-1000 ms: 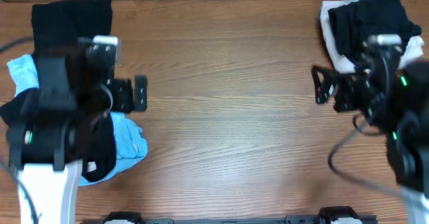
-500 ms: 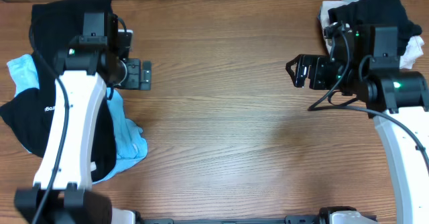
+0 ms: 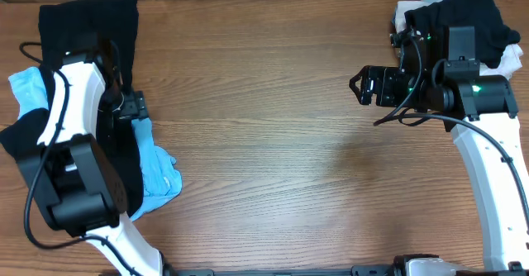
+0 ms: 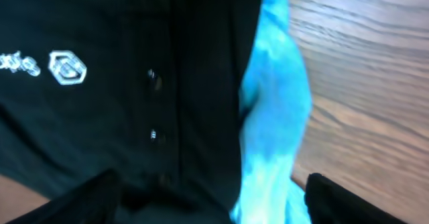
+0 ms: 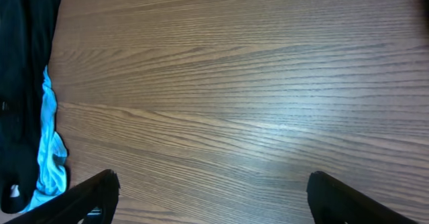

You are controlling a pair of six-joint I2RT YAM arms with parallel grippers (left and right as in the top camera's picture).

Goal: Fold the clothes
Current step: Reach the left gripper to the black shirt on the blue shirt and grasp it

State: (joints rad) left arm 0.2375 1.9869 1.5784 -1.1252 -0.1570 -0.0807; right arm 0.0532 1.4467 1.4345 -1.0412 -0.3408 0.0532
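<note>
The clothes lie heaped at the table's left edge: a large black garment (image 3: 50,144) with a small white logo (image 4: 67,68), and a light-blue T-shirt (image 3: 157,173) sticking out from under it. My left gripper (image 3: 132,108) points down at this heap. In the left wrist view it (image 4: 211,194) is open, close over the seam where black garment (image 4: 134,103) meets blue T-shirt (image 4: 275,123), holding nothing. My right gripper (image 3: 362,86) is open over bare wood on the right side, and nothing shows between its fingers (image 5: 87,196).
A second pile of black and white garments (image 3: 455,20) sits at the back right corner, behind the right arm. More black cloth (image 3: 87,20) lies at the back left. The wooden table (image 3: 273,144) stretches between the two arms.
My left arm has pulled back to the left, and its gripper now points down over the heap. My right gripper has swung down and left over the table.
</note>
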